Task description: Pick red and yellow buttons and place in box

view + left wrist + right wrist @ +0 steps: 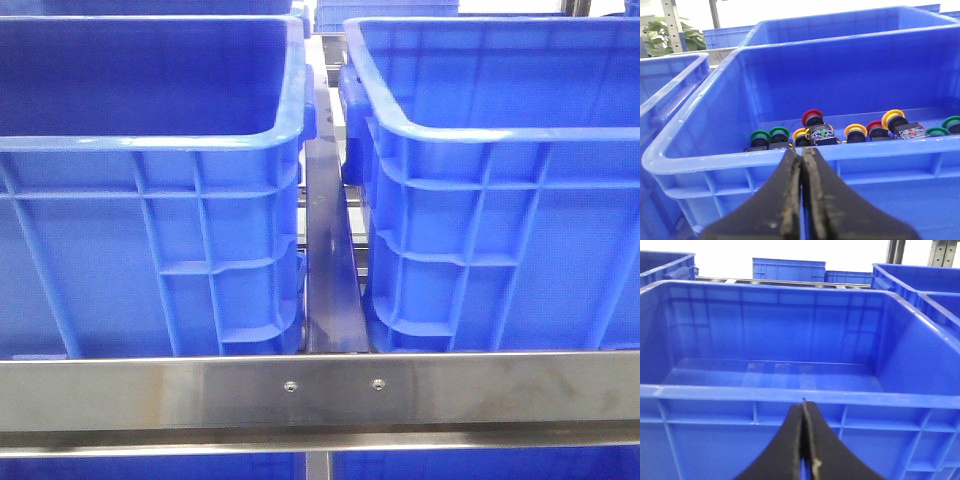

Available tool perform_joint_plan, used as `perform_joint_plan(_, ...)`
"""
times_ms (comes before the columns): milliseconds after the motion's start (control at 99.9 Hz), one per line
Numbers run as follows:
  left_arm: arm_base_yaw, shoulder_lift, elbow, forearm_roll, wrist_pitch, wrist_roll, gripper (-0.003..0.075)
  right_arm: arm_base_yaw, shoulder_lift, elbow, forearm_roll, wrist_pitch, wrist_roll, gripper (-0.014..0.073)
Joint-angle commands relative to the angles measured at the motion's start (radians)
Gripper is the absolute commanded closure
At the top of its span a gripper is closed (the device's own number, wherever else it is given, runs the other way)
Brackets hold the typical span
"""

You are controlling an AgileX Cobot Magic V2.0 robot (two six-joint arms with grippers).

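Closed black fingers of the left end effector (802, 195) are held empty just outside the near wall of a blue plastic crate (700, 155); beyond it lie a dark red domed button (812, 116) and a yellow-orange one (855, 131), crowded by green-capped buttons (770, 135), so a neighbour could be grabbed instead or the wall struck on entry. Facing an empty blue plastic box (765, 395), the right end effector (804, 440) is also shut.

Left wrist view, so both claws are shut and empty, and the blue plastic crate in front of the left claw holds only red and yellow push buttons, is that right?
Not quite. The blue plastic crate also holds green-capped push buttons, beside the red-capped push button and the yellow-capped push button; the left wrist view shows this. The left claw and right claw are indeed shut and empty.
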Motion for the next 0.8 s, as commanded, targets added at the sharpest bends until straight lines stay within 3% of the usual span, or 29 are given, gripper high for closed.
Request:
perform_joint_plan(0, 0.0, -0.03, 0.053, 0.001, -0.076, -0.01, 0.074, -0.006, -0.024, -0.017, -0.005, -0.073, 0.002, 0.0652)
perform_joint_plan(791, 0.0, -0.03, 0.053, 0.001, -0.098, -0.01, 0.074, -0.006, -0.024, -0.017, -0.005, -0.073, 0.002, 0.0652)
